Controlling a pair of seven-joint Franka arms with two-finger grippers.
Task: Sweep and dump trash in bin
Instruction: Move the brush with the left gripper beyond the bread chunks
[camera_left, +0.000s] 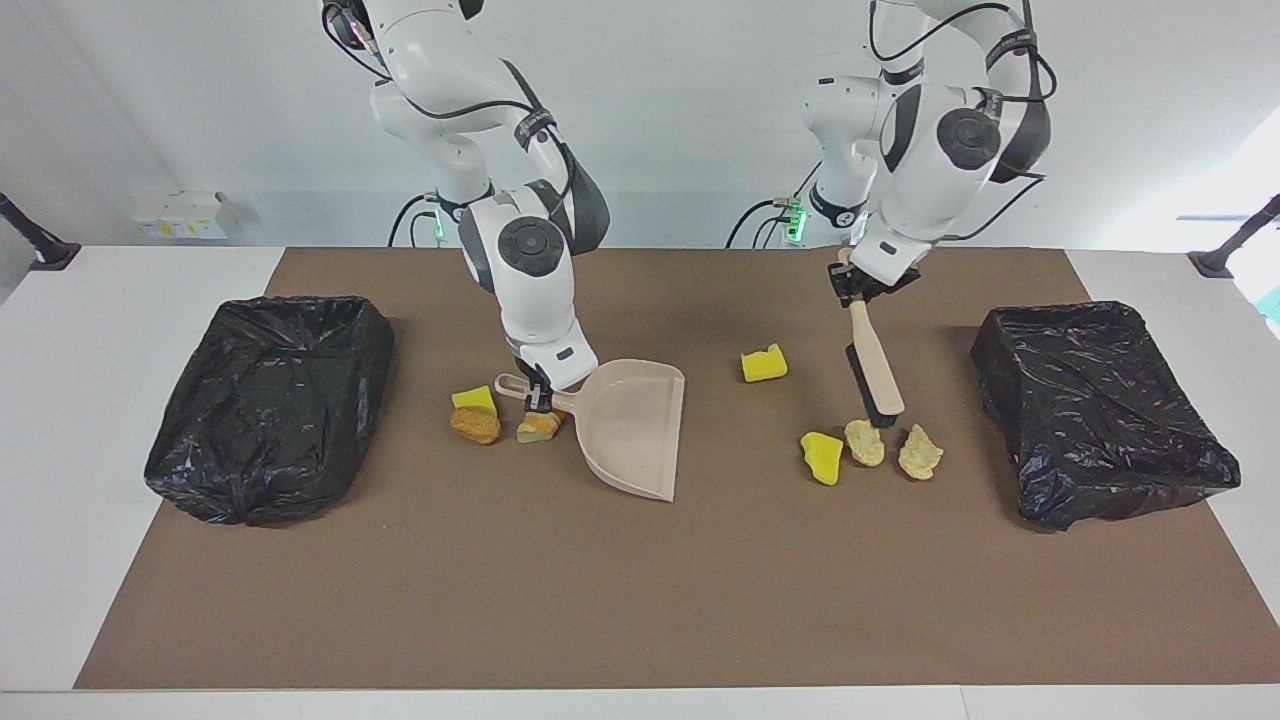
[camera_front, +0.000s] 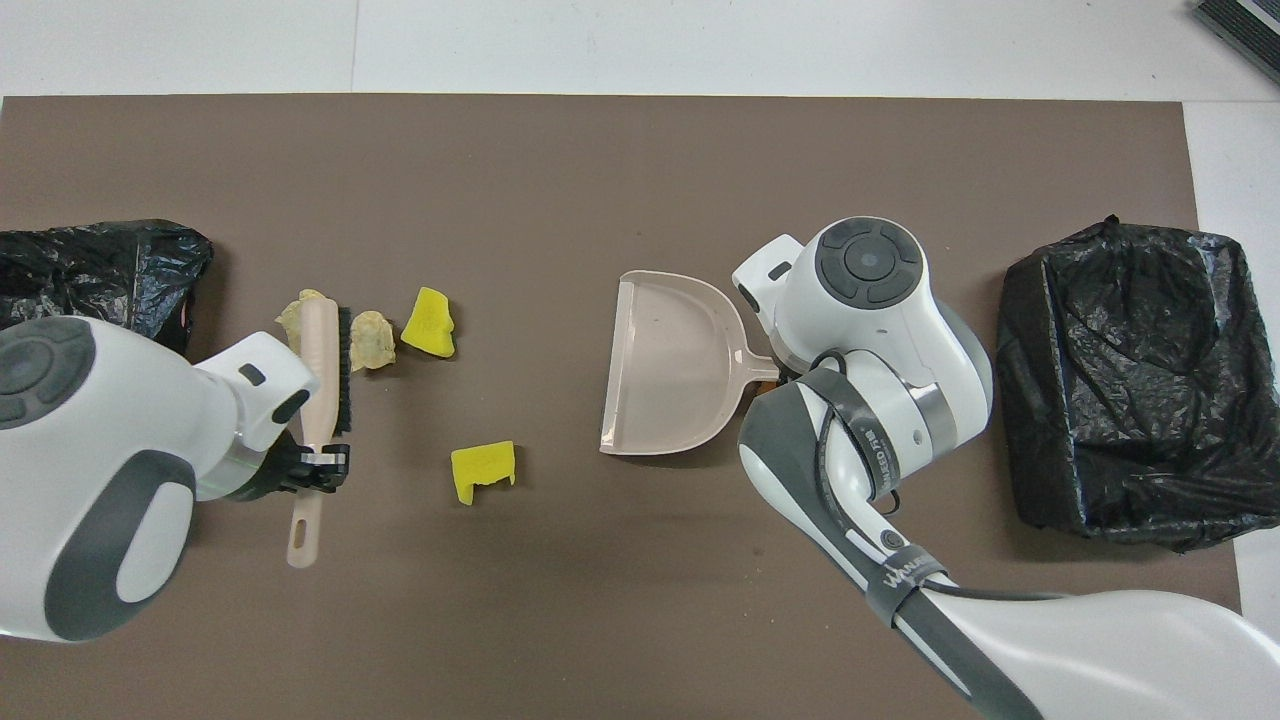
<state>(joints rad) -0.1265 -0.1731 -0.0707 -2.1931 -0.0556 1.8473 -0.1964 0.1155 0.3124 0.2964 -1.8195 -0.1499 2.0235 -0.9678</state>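
We see the left gripper clamped on the beige brush, bristles just above two pale crumbly lumps. The right gripper pinches the beige plastic dustpan (handle only), with orange-brown scraps beside it.

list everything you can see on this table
black bag-lined bins: 2, black, one at each end of the table
yellow sponge chunks: 3, yellow, one alone mid-table, one beside the lumps, one by the dustpan handle
pale beige crumbly lumps: 2, beige, at the brush bristles
orange-brown bread-like pieces: 2, by the dustpan handle
beige plastic dustpan: 1, mid-table
beige-handled black-bristled brush: 1, tilted
brown mat: 1, covering the table
left arm: jaws shut on brush handle
right arm: jaws shut on dustpan handle
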